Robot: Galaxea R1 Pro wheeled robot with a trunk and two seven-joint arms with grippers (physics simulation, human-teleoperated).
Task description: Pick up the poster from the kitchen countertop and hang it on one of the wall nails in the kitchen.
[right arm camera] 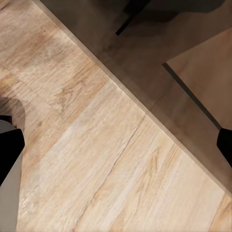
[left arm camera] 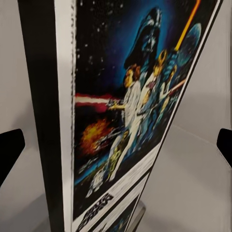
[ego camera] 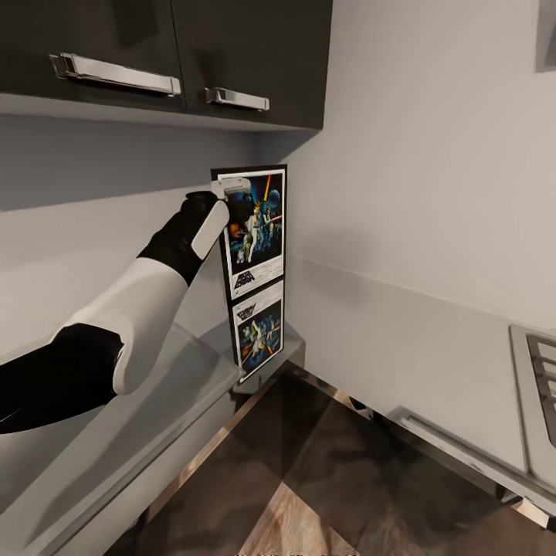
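Above the kitchen countertop [ego camera: 432, 347], upright poster [ego camera: 259, 232], Star Wars title readable, left hand [ego camera: 232, 188] open around its top edge.

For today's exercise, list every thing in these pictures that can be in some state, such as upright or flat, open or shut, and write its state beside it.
Framed Star Wars poster with white border: upright on the countertop, mirrored in its glossy surface.
Smooth grey kitchen countertop: bears the poster in its corner.
Dark upper cabinet doors with steel handles: shut.
Left gripper: open, fingers either side of the poster.
Right gripper: open, over the wooden floor.
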